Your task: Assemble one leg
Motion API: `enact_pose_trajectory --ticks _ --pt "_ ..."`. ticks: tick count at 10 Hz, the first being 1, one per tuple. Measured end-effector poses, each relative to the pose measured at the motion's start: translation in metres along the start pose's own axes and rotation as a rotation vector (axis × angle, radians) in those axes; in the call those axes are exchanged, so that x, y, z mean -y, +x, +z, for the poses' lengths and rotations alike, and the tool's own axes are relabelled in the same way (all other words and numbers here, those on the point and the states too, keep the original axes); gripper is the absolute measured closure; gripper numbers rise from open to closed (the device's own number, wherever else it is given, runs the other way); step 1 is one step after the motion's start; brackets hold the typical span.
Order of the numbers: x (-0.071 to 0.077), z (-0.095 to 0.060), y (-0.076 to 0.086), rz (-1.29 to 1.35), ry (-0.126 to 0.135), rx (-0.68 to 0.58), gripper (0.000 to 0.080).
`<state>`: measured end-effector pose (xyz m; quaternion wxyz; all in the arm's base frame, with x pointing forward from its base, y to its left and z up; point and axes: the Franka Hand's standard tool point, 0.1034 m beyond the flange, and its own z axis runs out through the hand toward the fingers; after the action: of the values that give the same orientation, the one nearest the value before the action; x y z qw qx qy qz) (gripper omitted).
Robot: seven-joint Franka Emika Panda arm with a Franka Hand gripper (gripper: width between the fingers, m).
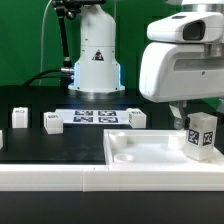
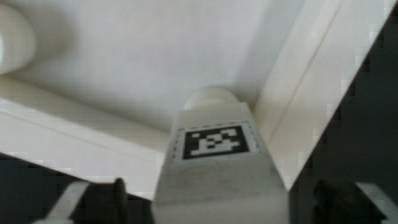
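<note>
My gripper [image 1: 196, 122] is closing on a leg [image 1: 201, 138], a small white post with a black-and-white tag on its face. The leg is upright over the right end of the large flat white panel [image 1: 140, 152], at the panel's near right corner. In the wrist view the leg [image 2: 215, 140] runs out from between the dark fingers [image 2: 103, 203] of the gripper [image 2: 214, 208], its rounded tip over the panel's [image 2: 125, 90] surface beside a raised edge. I cannot tell whether the tip touches the panel.
Three more white legs [image 1: 20, 118] [image 1: 52, 122] [image 1: 137, 118] stand on the black table [image 1: 40, 98] behind the panel. The marker board [image 1: 95, 116] lies between them. The arm's white base [image 1: 97, 60] stands at the back.
</note>
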<state>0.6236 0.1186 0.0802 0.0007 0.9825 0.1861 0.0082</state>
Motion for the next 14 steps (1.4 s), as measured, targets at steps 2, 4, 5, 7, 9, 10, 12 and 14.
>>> enact_pose_trajectory --ticks 2,4,5,7,9,10,12,14 --pt "0.0 0.0001 -0.0001 0.006 0.0 0.0 0.0468" --pt "-0.0001 0.0001 -0.0002 0.054 0.002 0.0 0.0508" --pt "-0.0004 0.0006 -0.0003 0.153 0.003 0.0 0.0508" --pt "0.0007 0.0009 0.0001 0.36 0.008 -0.001 0.0508" --pt "0.002 0.0015 0.0002 0.615 0.021 -0.001 0.0508" --pt "0.0023 0.0017 0.0003 0.717 0.022 -0.002 0.0508" --pt "0.0031 0.0018 0.0005 0.981 0.02 -0.003 0.0508" --pt "0.0046 0.0021 0.0008 1.264 0.009 -0.005 0.0508"
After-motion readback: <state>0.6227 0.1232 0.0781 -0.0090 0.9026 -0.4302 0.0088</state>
